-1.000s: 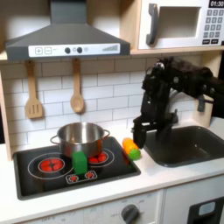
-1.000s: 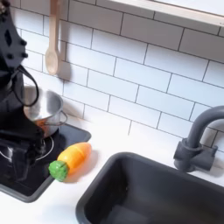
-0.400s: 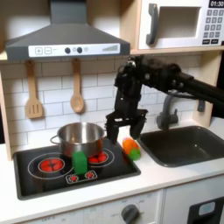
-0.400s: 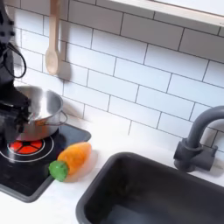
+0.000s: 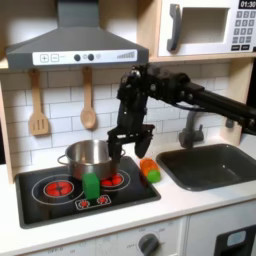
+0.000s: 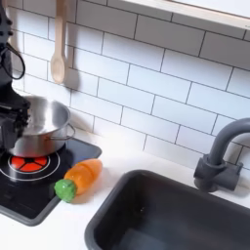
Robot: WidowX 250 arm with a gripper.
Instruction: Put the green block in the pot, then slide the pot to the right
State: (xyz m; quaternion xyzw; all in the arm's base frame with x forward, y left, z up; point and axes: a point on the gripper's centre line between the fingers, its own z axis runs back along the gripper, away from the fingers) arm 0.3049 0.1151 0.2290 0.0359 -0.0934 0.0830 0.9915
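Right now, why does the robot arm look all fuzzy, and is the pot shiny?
In the first exterior view the gripper is smeared by motion blur, so its jaws are unclear; the green block stays sharp. In the second exterior view the pot shows bright reflections, and the picture is soft overall.

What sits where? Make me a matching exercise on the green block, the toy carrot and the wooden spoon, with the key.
1 green block
2 toy carrot
3 wooden spoon

A hanging on the tiled wall
B lying between the stove and the sink
C standing on the stove, in front of the pot

Pairs: 1-C, 2-B, 3-A
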